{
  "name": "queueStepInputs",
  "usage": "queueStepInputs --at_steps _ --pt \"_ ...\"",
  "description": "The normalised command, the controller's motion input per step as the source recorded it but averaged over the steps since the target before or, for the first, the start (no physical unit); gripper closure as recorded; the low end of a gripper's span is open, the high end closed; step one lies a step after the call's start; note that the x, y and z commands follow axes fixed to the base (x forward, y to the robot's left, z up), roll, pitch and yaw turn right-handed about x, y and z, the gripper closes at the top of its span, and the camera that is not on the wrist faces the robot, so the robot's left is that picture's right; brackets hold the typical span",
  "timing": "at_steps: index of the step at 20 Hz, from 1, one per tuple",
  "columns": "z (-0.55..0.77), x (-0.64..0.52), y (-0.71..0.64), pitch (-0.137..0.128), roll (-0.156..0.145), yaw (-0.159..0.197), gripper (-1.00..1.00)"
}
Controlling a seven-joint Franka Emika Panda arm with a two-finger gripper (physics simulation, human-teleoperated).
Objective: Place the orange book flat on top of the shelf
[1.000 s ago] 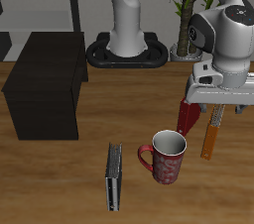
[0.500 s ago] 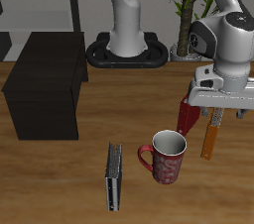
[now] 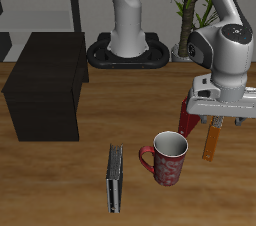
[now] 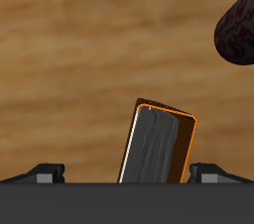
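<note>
Toward the desk's right side, my gripper (image 3: 212, 118) hangs open directly above the upright orange book (image 3: 211, 142), holding nothing; the shelf (image 3: 45, 75) stands well apart.

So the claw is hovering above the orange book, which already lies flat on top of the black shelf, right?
Not quite. The gripper is above the orange book, but the exterior view shows that book standing on the wooden table beside the mug, not on the black shelf.
</note>
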Motion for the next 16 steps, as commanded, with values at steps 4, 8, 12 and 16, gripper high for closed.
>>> queueStepInputs --at_steps 4,8,12,16 --pt "-0.14 0.0 0.0 0.016 0.021 0.018 1.0" --pt "-0.01 0.05 -0.08 0.019 0.005 -0.002 1.0" --pt "0.08 0.04 -0.06 -0.012 -0.003 0.007 1.0" --pt "0.23 0.04 -0.1 -0.032 0.009 0.024 1.0"
